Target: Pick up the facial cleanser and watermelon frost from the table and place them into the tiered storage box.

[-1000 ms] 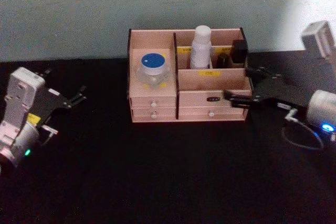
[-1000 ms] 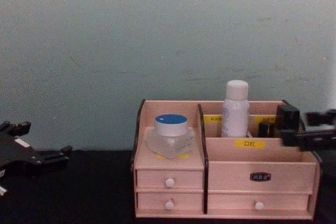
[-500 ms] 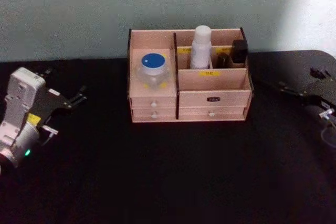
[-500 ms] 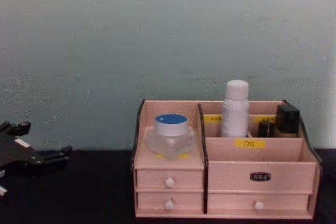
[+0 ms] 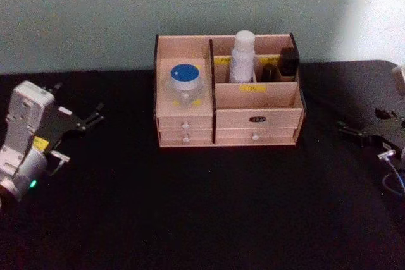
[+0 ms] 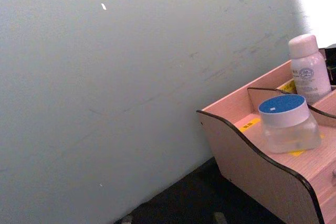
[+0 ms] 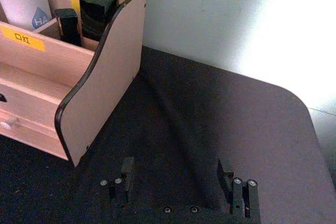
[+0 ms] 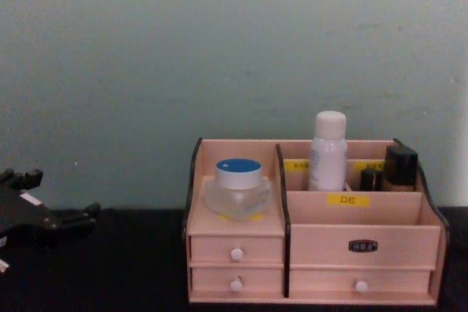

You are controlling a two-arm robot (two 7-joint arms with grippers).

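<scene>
The right hand point(image 5: 367, 132) has pulled back from the box point(image 5: 256, 118) to 3 o'clock on the counter point(image 5: 209, 207), fingers apart and empty. Cleanser point(image 5: 242, 57) and jar point(image 5: 184, 84) sit in the box; likely done. Left hand point(image 5: 88, 120) idles at 9 o'clock, fingers apart.

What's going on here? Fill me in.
Nothing is being handled right now. The cleanser stands upright in a rear compartment of the box, and the frost jar sits on the box's left shelf above the small drawers. The left gripper is open over the table on the left, clear of the box. The right gripper is open and empty on the right, also well clear. Both items look stowed.
</scene>
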